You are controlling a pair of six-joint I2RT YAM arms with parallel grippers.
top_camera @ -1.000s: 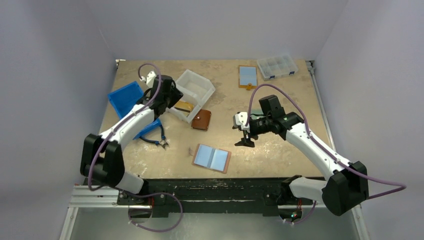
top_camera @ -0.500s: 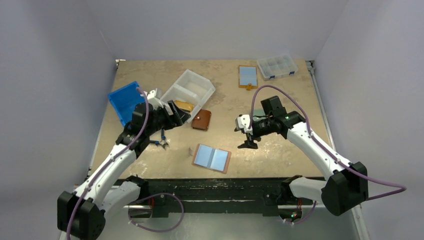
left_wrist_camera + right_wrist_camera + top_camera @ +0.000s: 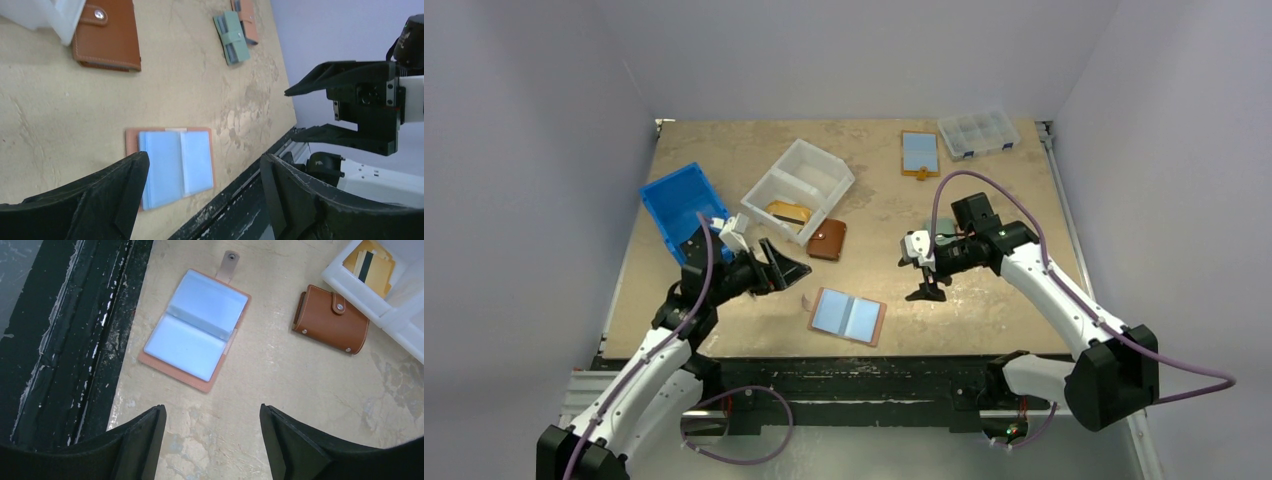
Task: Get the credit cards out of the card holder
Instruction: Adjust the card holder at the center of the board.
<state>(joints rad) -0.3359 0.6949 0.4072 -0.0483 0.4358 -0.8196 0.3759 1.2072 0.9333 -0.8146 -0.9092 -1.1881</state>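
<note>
**Card holder open, both claws spread and empty**

The plastic sleeves point(image 3: 195, 337) show as light-blue faces, one in each half of the card holder point(image 3: 879, 325). The holder lies flat and open on the table point(image 3: 984, 300), close to its near edge, with its salmon cover underneath and its snap tab sticking out from one side.

Your left gripper point(image 3: 786, 268) hangs just left of the card holder and a little beyond it. Its fingers are spread wide with nothing between them, and in its wrist view they frame the holder without touching it. Your right gripper point(image 3: 924, 287) hangs to the right of the card holder, also slightly beyond it. Its jaws are likewise released and empty.

A closed brown snap wallet point(image 3: 827, 240) lies beyond the card holder. Just past the wallet is a white bin point(image 3: 809, 165) with a yellow item inside. A blue bin point(image 3: 674, 200) sits beyond and well left of the card holder. A small green wallet point(image 3: 231, 30) lies beyond it to the right. Far beyond the holder, at the table's back edge, you have a second blue-faced holder point(image 3: 919, 153) and a clear compartment box point(image 3: 978, 132).
</note>
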